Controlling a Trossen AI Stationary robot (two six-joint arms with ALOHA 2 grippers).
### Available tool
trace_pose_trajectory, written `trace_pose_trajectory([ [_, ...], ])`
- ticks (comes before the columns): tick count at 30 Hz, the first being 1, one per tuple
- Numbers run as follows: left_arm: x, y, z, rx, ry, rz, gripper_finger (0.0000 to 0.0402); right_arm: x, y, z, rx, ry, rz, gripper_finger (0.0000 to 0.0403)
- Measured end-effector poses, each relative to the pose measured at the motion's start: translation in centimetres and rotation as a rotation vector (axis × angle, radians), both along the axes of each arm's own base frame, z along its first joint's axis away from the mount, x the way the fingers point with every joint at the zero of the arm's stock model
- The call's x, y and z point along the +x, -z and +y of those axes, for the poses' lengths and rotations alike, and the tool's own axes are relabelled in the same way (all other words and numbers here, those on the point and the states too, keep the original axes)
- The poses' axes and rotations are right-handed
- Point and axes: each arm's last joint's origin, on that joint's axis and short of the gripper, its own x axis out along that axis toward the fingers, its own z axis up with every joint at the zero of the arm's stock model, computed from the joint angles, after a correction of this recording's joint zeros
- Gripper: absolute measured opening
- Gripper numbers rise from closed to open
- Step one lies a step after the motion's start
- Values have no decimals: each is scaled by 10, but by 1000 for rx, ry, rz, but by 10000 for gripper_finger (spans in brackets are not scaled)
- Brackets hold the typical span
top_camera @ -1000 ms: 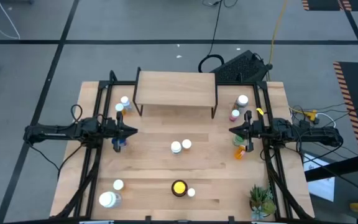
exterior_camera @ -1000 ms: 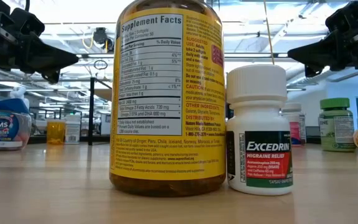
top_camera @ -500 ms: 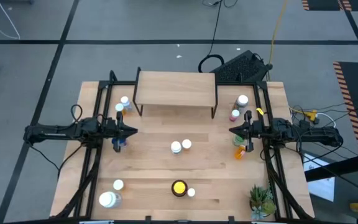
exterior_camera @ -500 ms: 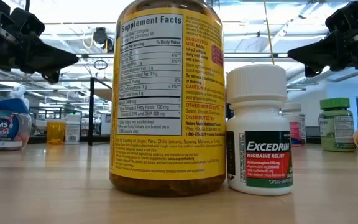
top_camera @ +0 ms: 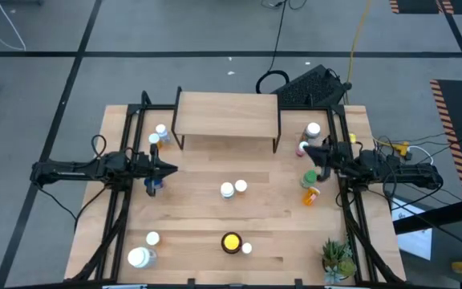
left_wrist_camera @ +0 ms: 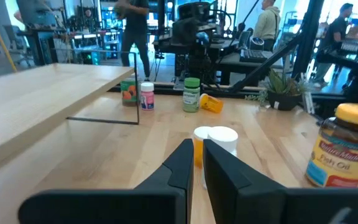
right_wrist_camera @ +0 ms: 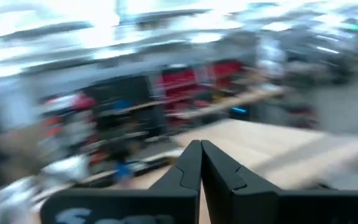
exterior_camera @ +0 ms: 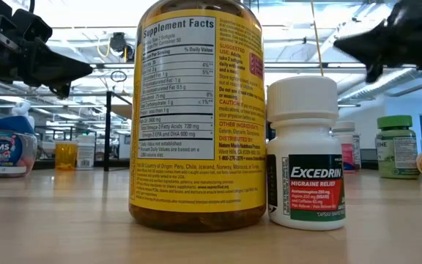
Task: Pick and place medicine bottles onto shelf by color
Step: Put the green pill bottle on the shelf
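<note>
Right hand [top_camera: 305, 150], fingers together and empty, hangs over the desk [top_camera: 199, 217] just beside a pink bottle [top_camera: 302, 148], green bottle [top_camera: 309, 177] near it. Left hand [top_camera: 171, 169], also pinched together, waits with the shelf [top_camera: 227, 115] ahead to its side.

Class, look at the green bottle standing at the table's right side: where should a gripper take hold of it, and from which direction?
Probably from above, closing on the round cap or upper body of the green bottle. It stands upright, and an orange bottle lies close beside it, crowding a side approach.
</note>
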Motion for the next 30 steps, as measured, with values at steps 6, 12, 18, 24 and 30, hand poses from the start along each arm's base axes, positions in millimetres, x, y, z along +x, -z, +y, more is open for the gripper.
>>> trace_pose_trajectory([
  [6,0,0,0,17,-4,0,37,3,5,-9,8,309,98,0],
  [12,0,-1,0,-38,-5,-7,37,14,10,-15,51,375,215,0],
  [18,-1,-15,1,35,-50,-154,37,29,-13,-19,49,399,287,0],
  [24,-2,-24,1,-27,-46,-249,37,38,-18,-18,-123,351,390,0],
  [30,-3,-23,7,-14,-259,-241,37,36,-19,-25,-114,472,477,13],
])
